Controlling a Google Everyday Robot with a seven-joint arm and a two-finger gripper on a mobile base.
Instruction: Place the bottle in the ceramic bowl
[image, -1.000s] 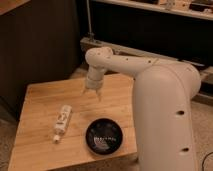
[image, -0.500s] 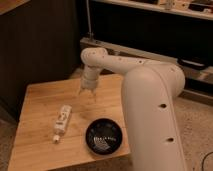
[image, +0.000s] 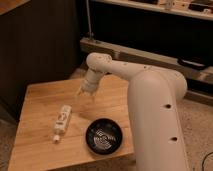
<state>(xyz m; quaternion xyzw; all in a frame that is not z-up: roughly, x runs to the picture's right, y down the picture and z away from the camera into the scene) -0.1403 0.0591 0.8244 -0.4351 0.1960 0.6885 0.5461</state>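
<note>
The white bottle (image: 62, 121) lies on its side on the wooden table (image: 42, 97), left of centre, its cap towards the front edge. To its right, near the front edge, the black ceramic bowl (image: 104, 136) sits with pale swirl lines inside and nothing in it. My gripper (image: 85, 95) hangs pointing down over the table's middle, above and to the right of the bottle and behind the bowl. Its fingers are open with nothing between them.
My white arm (image: 155, 110) fills the right side and covers the table's right edge. A dark wall stands behind the table on the left. Metal shelving (image: 150, 55) runs along the back. Speckled floor shows at the right and at the front left.
The arm has moved slightly, bringing the gripper a little lower and towards the bottle. Bottle and bowl have not moved.
</note>
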